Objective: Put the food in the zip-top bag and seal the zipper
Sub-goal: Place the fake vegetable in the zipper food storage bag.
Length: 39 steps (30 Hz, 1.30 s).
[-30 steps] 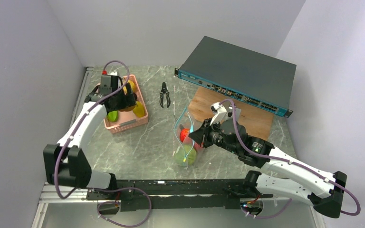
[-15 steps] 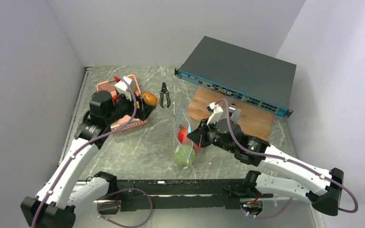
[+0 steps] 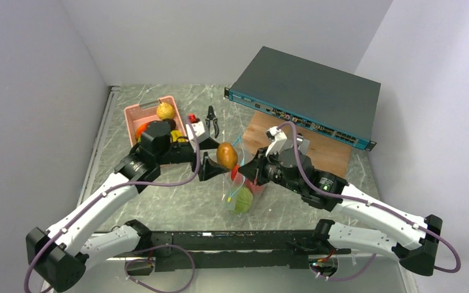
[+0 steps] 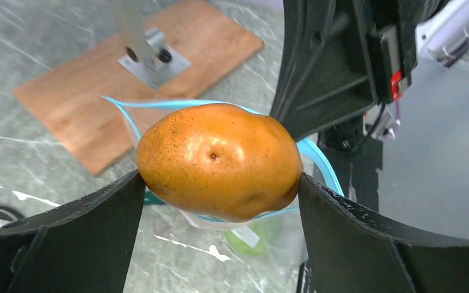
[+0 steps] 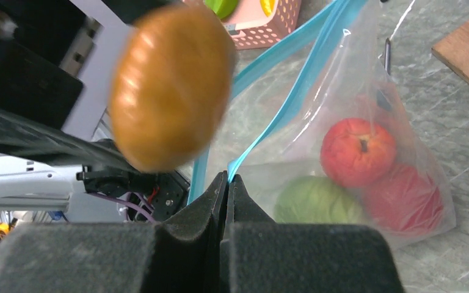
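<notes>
The left hand point(image 3: 217, 155), spread wide, grips an orange-brown potato point(image 3: 226, 155) by its ends and holds it in the air at the mouth of the bag point(image 3: 239, 190), mid-table point(image 3: 177, 189). The right hand point(image 3: 248, 171), clamped tight, pinches the bag's teal zipper point(image 5: 293, 91) and holds the pouch upright. The top view takes in the rest of the table: a dark switch point(image 3: 308, 91) at the far right, a wooden board point(image 3: 323, 155) partly under its front edge, a pink basket point(image 3: 135, 113) at the far left carrying a yellow pear point(image 3: 165, 110) among other pieces, and black pliers point(image 3: 212, 122) lying between basket and switch. The right wrist camera looks through the clear plastic, where a red apple point(image 5: 358, 152), a second red fruit point(image 5: 403, 198) and a green fruit point(image 5: 317, 200) sit at the bottom of the bag. The left wrist camera shows the potato wedged between both black fingers point(image 4: 91, 238), the zipper's loop standing open just behind it.
</notes>
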{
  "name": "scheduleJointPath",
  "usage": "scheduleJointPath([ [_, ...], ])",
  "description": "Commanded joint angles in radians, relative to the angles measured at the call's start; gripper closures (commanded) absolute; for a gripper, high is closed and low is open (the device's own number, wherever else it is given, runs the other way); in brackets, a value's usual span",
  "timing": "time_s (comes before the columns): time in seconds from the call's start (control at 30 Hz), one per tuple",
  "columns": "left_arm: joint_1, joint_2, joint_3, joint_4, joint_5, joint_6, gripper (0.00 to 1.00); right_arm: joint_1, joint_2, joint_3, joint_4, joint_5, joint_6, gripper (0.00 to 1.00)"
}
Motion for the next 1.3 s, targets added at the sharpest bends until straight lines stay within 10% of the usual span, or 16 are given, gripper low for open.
scheduleJointPath([
  [0.0,-0.054,0.047,0.064,-0.057,0.039,0.070,0.37,0.004,-0.010,0.076,0.052,-0.015,-0.011,1.00],
  [0.8,-0.137,0.190,0.168,-0.274,-0.060,0.186,0.31,0.006,-0.083,0.065,0.049,-0.022,0.007,1.00],
  [1.07,-0.141,0.151,0.136,-0.244,0.038,0.209,0.01,0.005,-0.079,0.044,0.055,-0.016,0.004,1.00],
  [1.27,-0.141,0.134,0.119,-0.222,0.016,0.199,0.00,0.005,-0.091,0.007,0.071,-0.015,0.014,1.00],
])
